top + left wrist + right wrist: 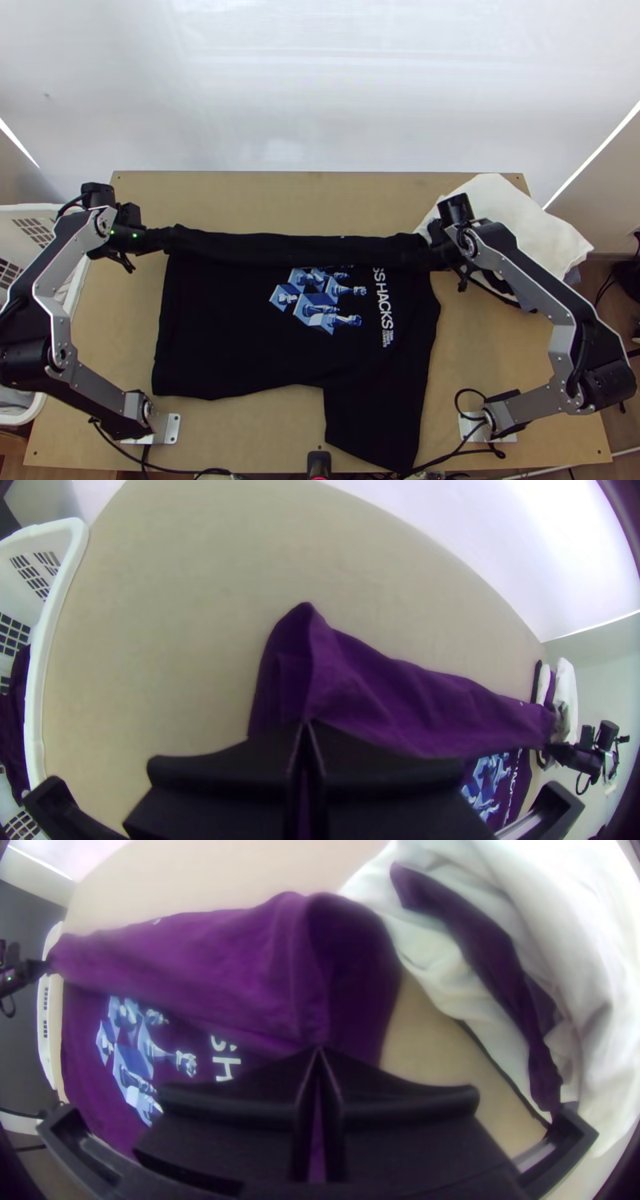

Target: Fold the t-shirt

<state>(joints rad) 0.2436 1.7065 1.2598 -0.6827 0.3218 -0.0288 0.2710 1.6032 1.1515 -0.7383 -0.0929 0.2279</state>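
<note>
1. So the black t-shirt (232, 336) is lying mid-tabletop (240, 200), print up, with a sleeve (372, 424) poking out to the near edge. Its far side is gathered into a long band, folded over and covering part of the blue and white print (324, 300).
2. Left gripper (166, 238) is at the band's left end, jaws pressed together with a pinch of shirt between them.
3. Right gripper (436, 254) is at the other end, same deal: jaws closed up on the fabric.
4. Both arms have their elbows bent way outward, forearms angled up to the far side. The shirt's pretty smooth below the band, with soft creases along it, and the band peaks a bit by each grip.
5. Just beside the right gripper there's a bunched white cloth (512, 216). Off to the left sits a white basket (52, 617) with dark fabric (12, 720) in it.
</note>
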